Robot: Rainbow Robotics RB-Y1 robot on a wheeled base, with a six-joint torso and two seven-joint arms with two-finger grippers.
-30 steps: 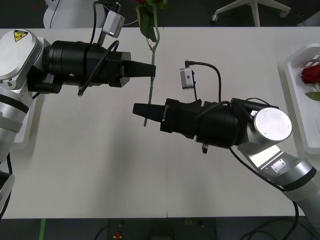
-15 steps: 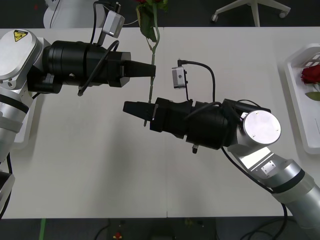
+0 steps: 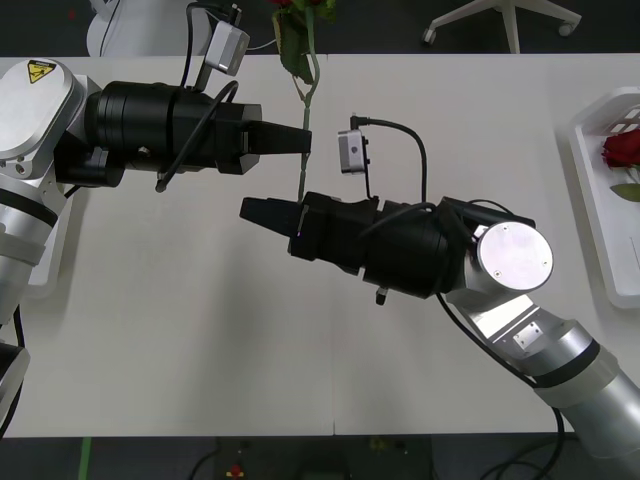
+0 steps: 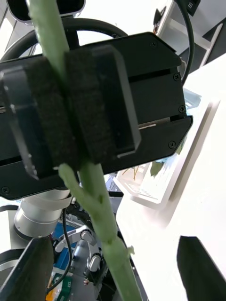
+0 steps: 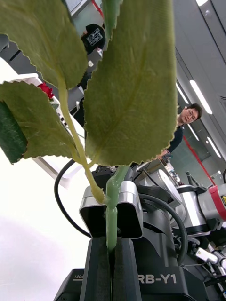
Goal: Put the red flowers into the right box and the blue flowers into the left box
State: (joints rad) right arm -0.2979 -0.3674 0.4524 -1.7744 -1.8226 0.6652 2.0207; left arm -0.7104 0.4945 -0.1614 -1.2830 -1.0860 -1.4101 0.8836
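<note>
My left gripper (image 3: 305, 140) is shut on the thin green stem of a red flower (image 3: 303, 90), held upright above the table; its bloom (image 3: 300, 5) is cut off at the far edge. In the right wrist view its black pads (image 4: 70, 108) clamp the stem (image 4: 101, 211). My right gripper (image 3: 262, 212) is open just below, its fingers on either side of the lower stem. The right box (image 3: 590, 200) at the right edge holds another red flower (image 3: 622, 148). The left box (image 4: 155, 188) holds green leaves. The blue flowers are partly in view there.
The white table (image 3: 200, 330) spreads wide under both arms. An office chair base (image 3: 505, 20) stands beyond the far edge. Large green leaves (image 5: 127, 80) of the held flower hang close before the left wrist camera.
My right gripper has slid left toward the stem, which now lies deeper between its fingers. The left arm and the flower have stayed still.
</note>
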